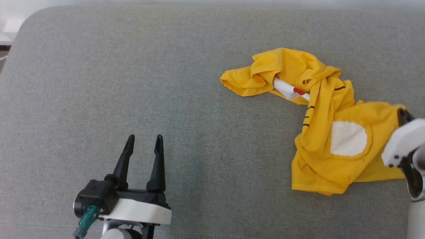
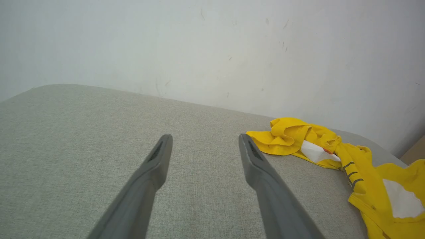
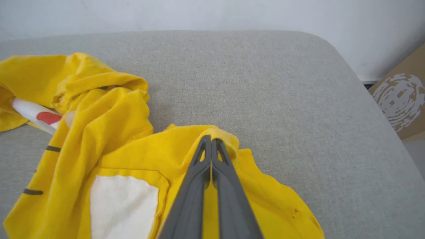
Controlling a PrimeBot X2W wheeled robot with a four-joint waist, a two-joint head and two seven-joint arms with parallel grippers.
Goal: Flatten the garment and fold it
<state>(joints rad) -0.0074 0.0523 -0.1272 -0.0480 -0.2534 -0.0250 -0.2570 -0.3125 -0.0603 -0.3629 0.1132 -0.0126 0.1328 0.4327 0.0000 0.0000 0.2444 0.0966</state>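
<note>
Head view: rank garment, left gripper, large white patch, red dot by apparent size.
1. garment
2. left gripper, though it sits nearer the camera, which inflates it
3. large white patch
4. red dot

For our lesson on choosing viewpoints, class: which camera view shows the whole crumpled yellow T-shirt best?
The head view: nearly the whole crumpled garment is in frame. The left wrist view cuts it off at the right edge; the right wrist view crops it close, where the right gripper pinches a fold.
</note>
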